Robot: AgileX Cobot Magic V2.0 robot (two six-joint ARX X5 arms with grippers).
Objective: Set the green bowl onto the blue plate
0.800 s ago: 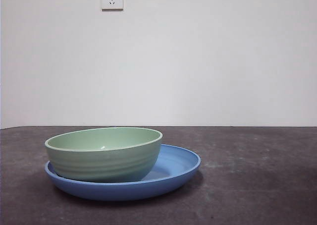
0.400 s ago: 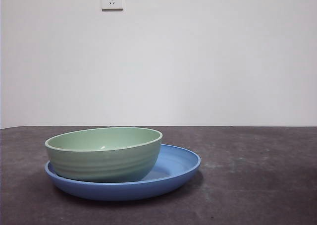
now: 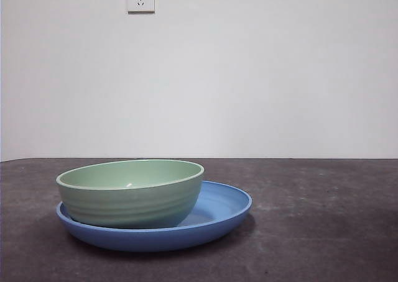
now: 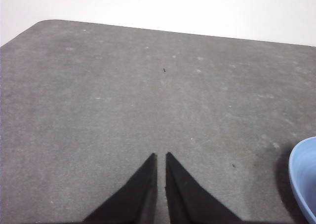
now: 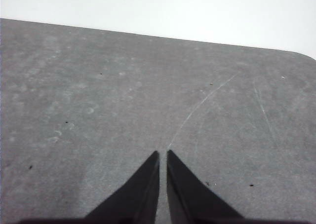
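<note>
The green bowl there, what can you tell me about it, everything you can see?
The green bowl is pale mint green, round and smooth, matte rather than shiny, with faint horizontal ridges around its outer wall and a lighter rim. It looks empty and stands open side up, leaning slightly. It sits inside the blue plate, off-centre toward the plate's left part in the front view, leaving the plate's right part bare. Only the plate touches it; no gripper is near it in that view.

Soft even light, faint shadows
</note>
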